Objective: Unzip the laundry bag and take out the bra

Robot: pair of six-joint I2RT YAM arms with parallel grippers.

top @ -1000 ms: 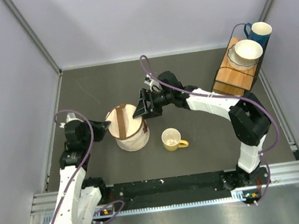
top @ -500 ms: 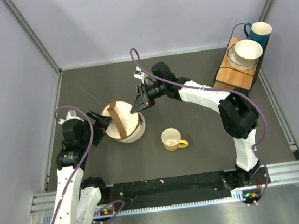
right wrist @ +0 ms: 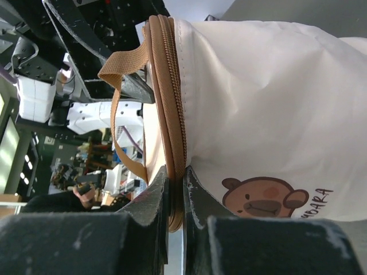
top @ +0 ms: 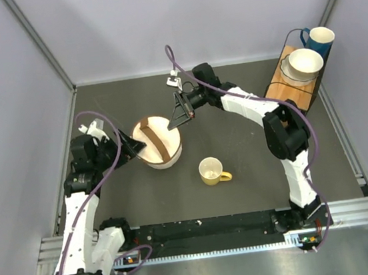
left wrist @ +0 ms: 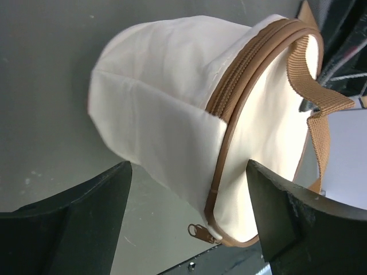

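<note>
The laundry bag (top: pixel 161 151), a round cream drum with a brown strap (top: pixel 153 138) across its lid, stands left of the table's middle. My right gripper (top: pixel 180 116) is shut on the bag's brown zipper rim (right wrist: pixel 174 172) at its far right edge. In the right wrist view, the rim is pinched between the jaws, beside a bear print (right wrist: pixel 264 197). My left gripper (top: pixel 134 150) is open at the bag's left side, its jaws standing wide on either side of the rim. The brown zipper pull (left wrist: pixel 199 231) hangs between them, untouched. The zipper looks closed, and the bra is hidden.
A yellow mug (top: pixel 211 171) stands just right of and nearer than the bag. At the back right a wooden stand (top: pixel 289 95) carries a white bowl (top: pixel 304 62) and a blue mug (top: pixel 320 39). Grey walls close in the table on three sides.
My right gripper went from open to shut on the bag's rim. My left gripper let go of the bag and opened wide. The bag shifted slightly away from the arm bases.
</note>
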